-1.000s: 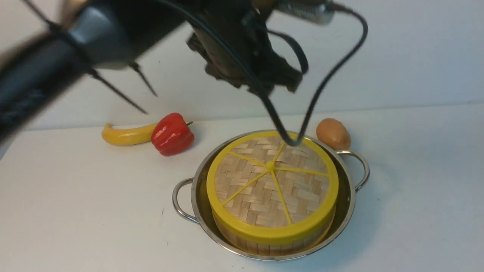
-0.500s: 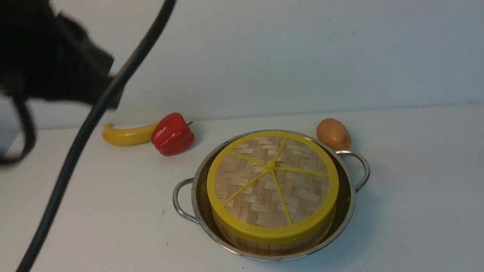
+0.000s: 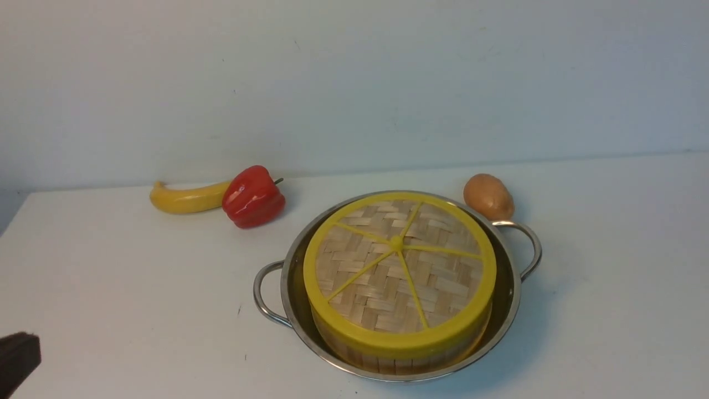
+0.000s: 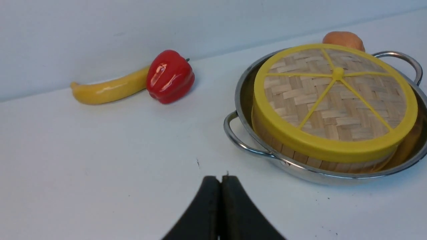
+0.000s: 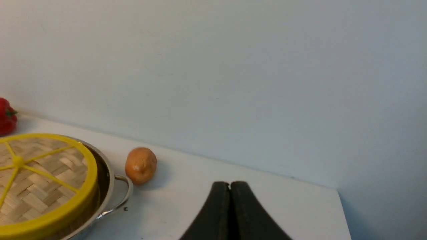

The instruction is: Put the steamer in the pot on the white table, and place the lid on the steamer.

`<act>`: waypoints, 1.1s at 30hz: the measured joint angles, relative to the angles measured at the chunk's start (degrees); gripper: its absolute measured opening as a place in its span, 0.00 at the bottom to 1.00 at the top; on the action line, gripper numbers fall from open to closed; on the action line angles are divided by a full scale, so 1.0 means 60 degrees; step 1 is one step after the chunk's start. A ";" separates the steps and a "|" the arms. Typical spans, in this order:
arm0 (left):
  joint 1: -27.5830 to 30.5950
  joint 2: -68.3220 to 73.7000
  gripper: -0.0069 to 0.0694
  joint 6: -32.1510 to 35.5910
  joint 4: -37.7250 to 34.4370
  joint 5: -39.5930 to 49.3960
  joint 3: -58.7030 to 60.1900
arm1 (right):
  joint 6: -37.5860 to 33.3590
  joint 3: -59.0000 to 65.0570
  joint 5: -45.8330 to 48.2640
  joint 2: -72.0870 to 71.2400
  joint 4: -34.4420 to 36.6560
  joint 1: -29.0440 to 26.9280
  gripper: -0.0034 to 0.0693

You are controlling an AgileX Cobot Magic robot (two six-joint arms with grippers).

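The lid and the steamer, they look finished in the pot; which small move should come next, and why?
Probably none beyond keeping both arms clear. The lid sits flat on the steamer, which stands inside the pot on the white table. The left gripper and the right gripper are shut, empty and away from the pot.

A plain pale wall (image 3: 354,83) is standing behind the tabletop. Soft, even light is falling across the wall, casting faint shadows.
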 joint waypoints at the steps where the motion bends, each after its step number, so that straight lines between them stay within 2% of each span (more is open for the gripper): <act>1: 0.0000 -0.0199 0.06 0.0000 0.0000 -0.0012 0.0151 | -0.0141 0.0220 -0.0145 -0.0163 0.0151 0.0000 0.04; 4: 0.0000 -0.0613 0.06 0.0000 0.0008 -0.0070 0.0376 | -0.0571 0.1164 -0.0349 -0.0736 0.0609 0.0000 0.04; 10: 0.0000 -0.0689 0.06 -0.0023 0.0011 -0.0179 0.0376 | -0.0572 0.2084 -0.0368 -0.0923 0.1022 0.0000 0.05; 22: 0.0107 -0.0749 0.06 -0.0023 0.0008 -0.0207 0.0416 | -0.0572 0.2211 -0.0378 -0.0923 0.1518 0.0000 0.08; 24: 0.0560 -0.0796 0.06 -0.0010 0.0018 -0.0218 0.0439 | -0.0572 0.2211 -0.0387 -0.0923 0.1592 0.0000 0.09; 27: 0.2344 -0.0846 0.08 0.0091 0.0183 -0.0243 0.0450 | -0.0572 0.2211 -0.0387 -0.0923 0.1720 0.0000 0.10; 33: 0.4841 -0.1529 0.09 0.0121 0.0191 -0.0314 0.0457 | -0.0572 0.2211 -0.0387 -0.0923 0.1759 0.0000 0.12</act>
